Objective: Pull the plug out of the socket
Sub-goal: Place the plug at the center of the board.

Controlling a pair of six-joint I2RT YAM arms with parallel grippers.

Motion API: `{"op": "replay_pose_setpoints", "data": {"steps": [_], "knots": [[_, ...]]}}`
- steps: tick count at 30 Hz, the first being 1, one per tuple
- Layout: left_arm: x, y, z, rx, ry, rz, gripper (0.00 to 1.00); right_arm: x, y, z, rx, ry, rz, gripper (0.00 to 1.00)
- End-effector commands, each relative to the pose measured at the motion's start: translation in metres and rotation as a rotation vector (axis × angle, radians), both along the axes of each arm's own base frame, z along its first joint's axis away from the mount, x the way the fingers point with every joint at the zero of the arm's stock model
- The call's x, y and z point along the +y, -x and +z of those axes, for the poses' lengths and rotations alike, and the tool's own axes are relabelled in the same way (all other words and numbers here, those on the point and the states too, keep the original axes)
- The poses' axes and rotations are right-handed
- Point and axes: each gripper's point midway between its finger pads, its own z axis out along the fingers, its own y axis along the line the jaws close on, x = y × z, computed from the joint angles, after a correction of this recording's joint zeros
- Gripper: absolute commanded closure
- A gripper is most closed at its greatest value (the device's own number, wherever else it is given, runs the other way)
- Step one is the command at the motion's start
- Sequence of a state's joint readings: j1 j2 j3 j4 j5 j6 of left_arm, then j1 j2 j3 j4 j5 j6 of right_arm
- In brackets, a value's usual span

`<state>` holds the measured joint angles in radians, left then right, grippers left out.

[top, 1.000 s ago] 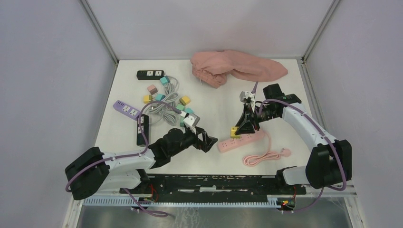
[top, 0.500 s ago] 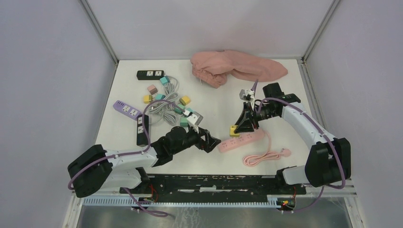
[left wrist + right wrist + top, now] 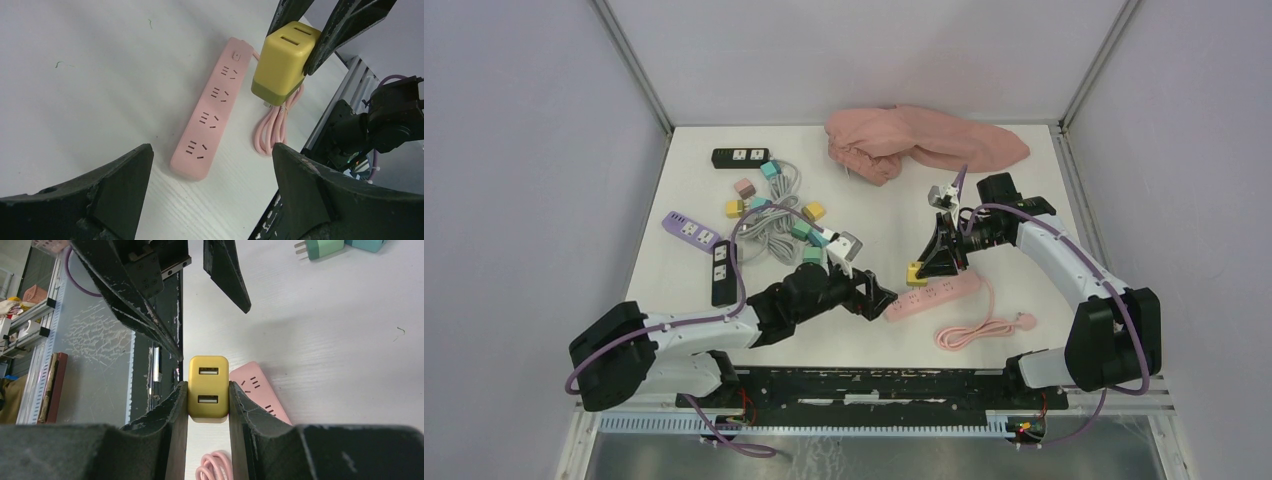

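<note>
A pink power strip (image 3: 932, 295) lies on the white table, also in the left wrist view (image 3: 212, 107) and the right wrist view (image 3: 260, 390). My right gripper (image 3: 921, 270) is shut on a yellow plug adapter (image 3: 916, 274), which it holds above the strip, clear of its sockets (image 3: 285, 60) (image 3: 208, 386). My left gripper (image 3: 882, 298) is open and empty, its fingers (image 3: 120, 175) above the table and short of the strip's near end, not touching it.
The strip's pink coiled cord (image 3: 979, 328) lies toward the front right. A pink cloth (image 3: 914, 143) lies at the back. Several coloured plugs, grey cables (image 3: 769, 215), a black strip (image 3: 739, 156), a purple strip (image 3: 689, 229) and another black strip (image 3: 723, 272) sit at the left.
My right gripper has stayed almost still, holding the yellow plug above the pink strip. My left gripper has advanced right toward the strip's near end.
</note>
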<state>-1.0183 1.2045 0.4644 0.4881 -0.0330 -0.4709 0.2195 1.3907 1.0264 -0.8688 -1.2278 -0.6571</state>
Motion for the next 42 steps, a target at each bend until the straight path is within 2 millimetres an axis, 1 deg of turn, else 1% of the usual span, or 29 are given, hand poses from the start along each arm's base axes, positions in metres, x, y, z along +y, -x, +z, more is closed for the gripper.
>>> {"op": "replay_pose_setpoints", "data": {"steps": [1,5,9,14,21,26,30,34,38,42], "knots": [[-0.007,-0.007,0.021,-0.045,-0.021,0.057,0.06,0.004,-0.004,0.011,-0.002,-0.056,0.004,0.88],[-0.009,-0.008,0.021,-0.067,-0.101,0.098,0.06,0.004,-0.006,0.01,0.008,-0.054,-0.002,0.88],[-0.006,-0.012,0.02,-0.087,-0.193,0.154,0.06,0.004,-0.008,0.008,0.023,-0.049,-0.011,0.88],[-0.009,-0.014,0.024,-0.097,-0.243,0.17,0.05,0.004,-0.011,0.006,0.042,-0.042,-0.023,0.87],[-0.019,-0.013,0.022,-0.111,-0.233,0.126,0.03,0.004,-0.013,0.003,0.062,-0.032,-0.035,0.87],[-0.023,-0.012,0.02,-0.114,-0.232,0.111,0.01,0.004,-0.015,0.002,0.077,-0.028,-0.044,0.87],[-0.026,-0.013,0.018,-0.097,-0.23,0.103,0.0,0.006,-0.019,-0.002,0.116,-0.026,-0.065,0.87],[-0.03,-0.018,0.016,-0.06,-0.22,0.112,0.0,0.008,-0.026,-0.008,0.192,-0.012,-0.113,0.87],[-0.037,-0.022,0.021,-0.041,-0.196,0.117,0.0,0.008,-0.035,-0.018,0.268,0.023,-0.173,0.88],[-0.052,-0.02,0.031,-0.018,-0.125,0.096,0.02,0.008,-0.042,-0.028,0.327,0.052,-0.224,0.87]]}}
